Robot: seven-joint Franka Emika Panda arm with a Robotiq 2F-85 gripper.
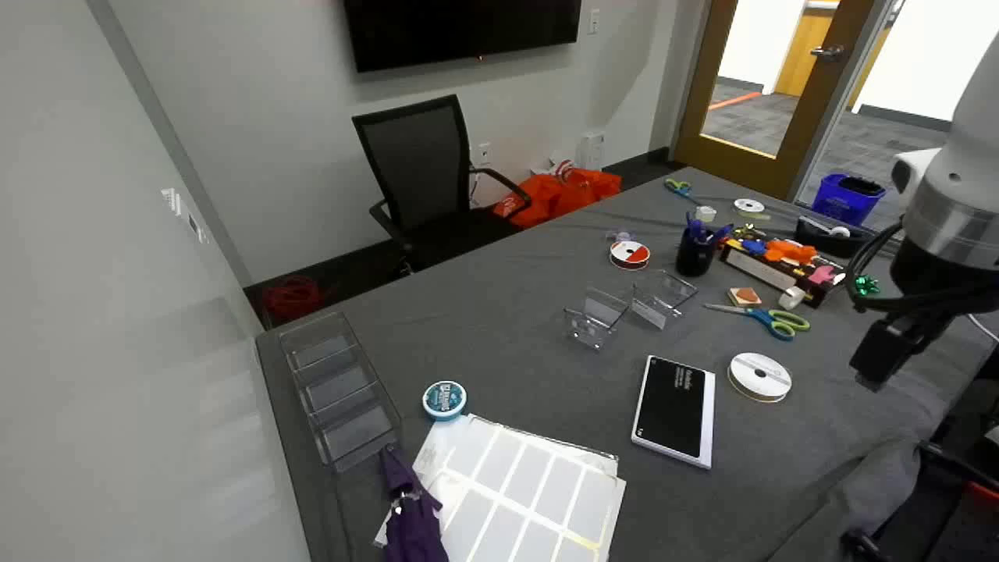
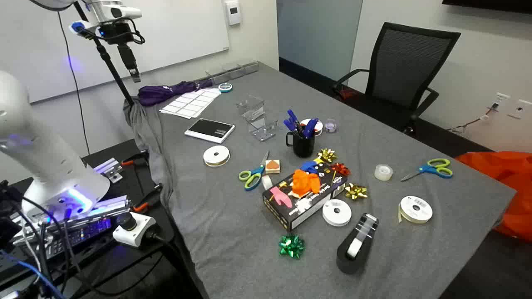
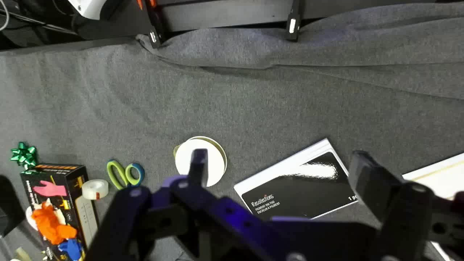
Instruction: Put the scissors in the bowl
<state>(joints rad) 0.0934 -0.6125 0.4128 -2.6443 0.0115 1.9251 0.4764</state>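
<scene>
One pair of scissors with blue and green handles (image 1: 763,314) lies on the grey table beside a small stamp block. It shows in both exterior views (image 2: 259,170), and its handles show in the wrist view (image 3: 126,178). Another pair (image 1: 680,188) lies near the far table edge (image 2: 428,168). The small round white-and-red thing (image 1: 629,254) is a spool of red ribbon. It is partly behind the pen cup in an exterior view (image 2: 319,127). My gripper (image 3: 281,161) is open and empty, high above the table near the robot's side (image 1: 872,378) (image 2: 135,78).
A black pen cup (image 1: 695,251) stands near the red ribbon spool. A black box with gloves (image 2: 305,193) and a tape dispenser (image 2: 357,245) stand nearby. A white ribbon spool (image 3: 200,159), a black-and-white ink pad box (image 3: 301,185) and clear stands (image 1: 597,316) lie around.
</scene>
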